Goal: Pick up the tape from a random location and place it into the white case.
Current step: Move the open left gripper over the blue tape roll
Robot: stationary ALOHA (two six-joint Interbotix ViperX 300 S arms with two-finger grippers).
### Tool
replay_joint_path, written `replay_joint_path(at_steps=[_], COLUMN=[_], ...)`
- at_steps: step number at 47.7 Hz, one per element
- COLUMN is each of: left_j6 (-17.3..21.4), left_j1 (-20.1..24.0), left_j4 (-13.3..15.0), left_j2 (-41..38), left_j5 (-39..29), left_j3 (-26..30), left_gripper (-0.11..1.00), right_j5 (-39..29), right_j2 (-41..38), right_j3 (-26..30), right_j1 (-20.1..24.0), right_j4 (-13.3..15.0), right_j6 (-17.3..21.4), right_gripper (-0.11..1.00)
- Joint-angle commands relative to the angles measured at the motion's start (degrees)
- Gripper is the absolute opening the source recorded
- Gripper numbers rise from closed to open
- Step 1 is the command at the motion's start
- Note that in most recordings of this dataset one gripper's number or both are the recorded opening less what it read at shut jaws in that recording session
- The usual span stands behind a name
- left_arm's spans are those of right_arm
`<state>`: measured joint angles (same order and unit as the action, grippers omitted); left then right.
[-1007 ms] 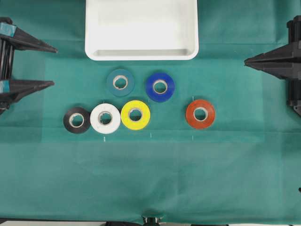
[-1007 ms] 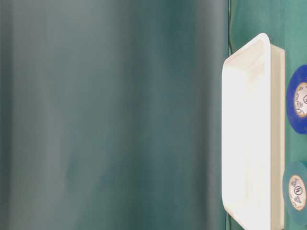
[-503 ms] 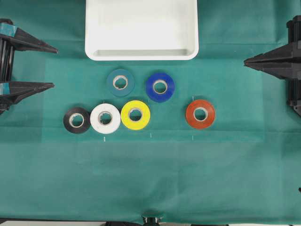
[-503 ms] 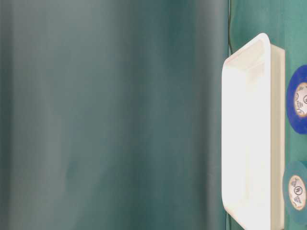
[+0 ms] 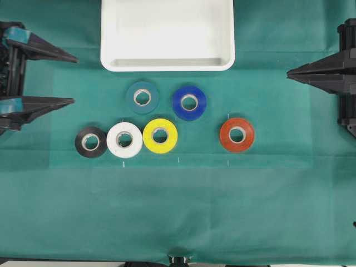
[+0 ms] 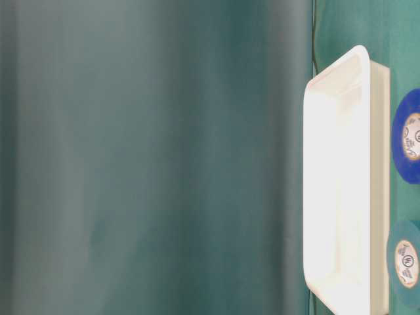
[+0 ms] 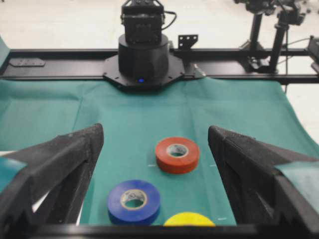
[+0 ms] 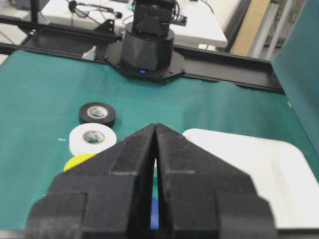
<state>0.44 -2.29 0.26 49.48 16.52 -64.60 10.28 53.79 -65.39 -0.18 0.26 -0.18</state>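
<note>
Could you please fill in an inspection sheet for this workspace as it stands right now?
Surface: green cloth, wrinkled, covers the table.
Job's things: blue tape lies flat on the cloth, just below the white case, apart from it; nothing shows inside the case.
Clutter: teal roll beside the blue tape; black roll, white roll and yellow roll in a row; red roll off to the right.
Grippers: left gripper open, holding nothing; right gripper shut, holding nothing; both at the table edges.
Cables: one on the opposite arm's base.
Surroundings: black rails and stands behind the table.
</note>
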Motion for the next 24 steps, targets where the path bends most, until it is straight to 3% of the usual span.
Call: replay_joint_path(at_steps=[1,24], left_j6=[0.09,0.88], left_j1=[-0.18,-0.18], left_j4=[0.00,0.00], left_j2=[-2.55,-18.37], left_j5=[1.85,4.04], left_j3=[2.37,12.66], left_gripper=[0.98,0.98], right_j5=[0.35,0.26], right_j2=[-0.62,-0.97], right_j3=[1.67,1.85], right_j1=[-0.09,0.00], right_j4=[0.00,0.00], right_j6=[-0.09,-0.09], right_gripper=[0.00,0.00])
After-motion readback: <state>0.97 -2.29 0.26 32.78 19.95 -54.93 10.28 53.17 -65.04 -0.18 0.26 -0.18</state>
